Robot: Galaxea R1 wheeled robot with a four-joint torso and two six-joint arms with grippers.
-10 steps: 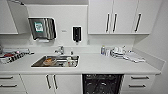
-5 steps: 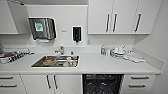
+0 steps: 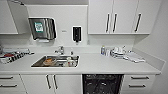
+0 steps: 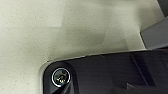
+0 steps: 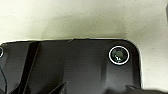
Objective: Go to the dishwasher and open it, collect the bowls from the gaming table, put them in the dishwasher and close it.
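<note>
The dishwasher [image 3: 102, 84] sits under the white counter, right of the sink, straight ahead of me in the head view. Its front shows as a dark opening with racks inside; the door itself is below the picture's edge. The bowls and the gaming table are out of view. Both wrist views look down on pale speckled floor [image 4: 50, 30] past my own dark plate.
A steel sink [image 3: 56, 61] with a tap holds some dishes, one orange-tinted. White crockery and bottles [image 3: 117, 52] stand on the counter [image 3: 100, 65] at the right, a dish rack [image 3: 11, 56] at the left. White cabinets hang above, and drawers are right of the dishwasher.
</note>
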